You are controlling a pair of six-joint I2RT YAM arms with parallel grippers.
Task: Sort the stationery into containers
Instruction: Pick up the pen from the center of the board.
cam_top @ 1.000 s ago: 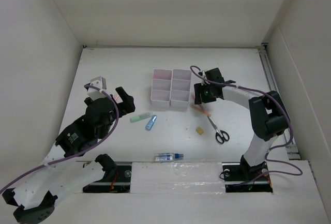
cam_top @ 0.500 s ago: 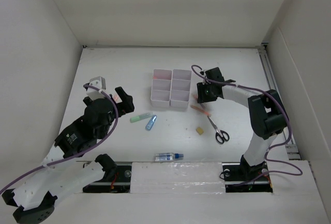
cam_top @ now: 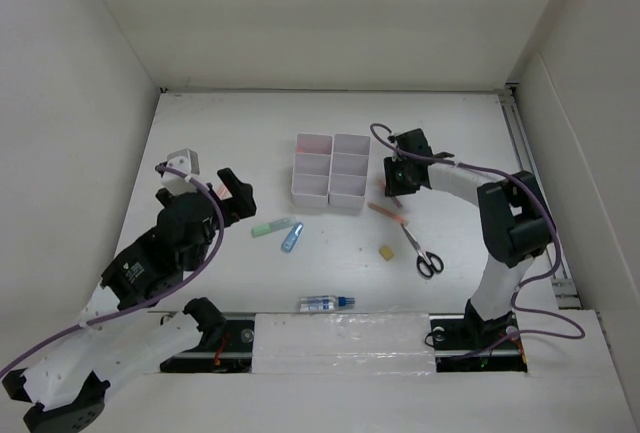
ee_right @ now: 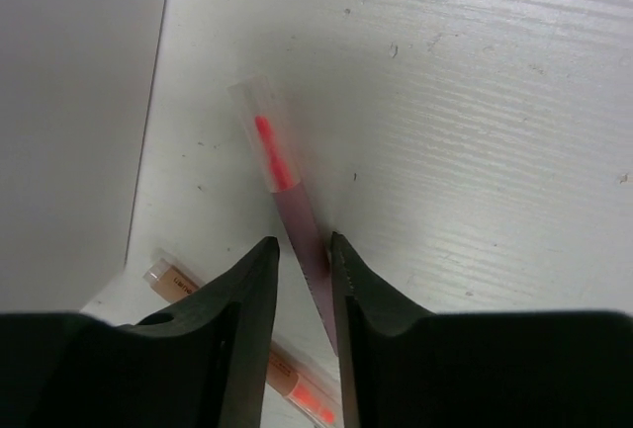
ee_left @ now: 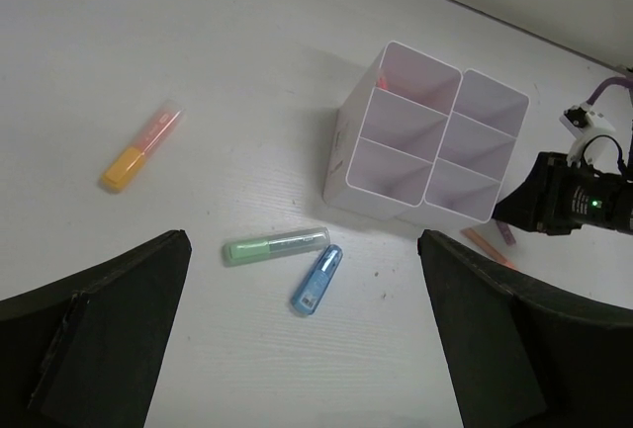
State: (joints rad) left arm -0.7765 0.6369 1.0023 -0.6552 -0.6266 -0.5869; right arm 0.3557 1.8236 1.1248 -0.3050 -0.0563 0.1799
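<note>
2 right fingers (ee_right: 247, 295) flank pink pen (ee_right: 287, 186).

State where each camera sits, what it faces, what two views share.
Top external: above, behind the bases, looking down at the table; both arms show.
Left wrist: on left arm, faces the organizer; own fingers below.
Right wrist: on right arm, looks down at pink pen between own fingers.
Shared: top and left wrist show organizer.

Robot lab test cell. Plain white walls (cam_top: 330, 13) box in a bare white worktop (cam_top: 220, 133). Left arm (cam_top: 160, 253) and right arm (cam_top: 510, 223) are bolted at its near edge. Purple cables (cam_top: 48, 343) hang loose, and a metal rail (cam_top: 524, 153) runs along the right side.
</note>
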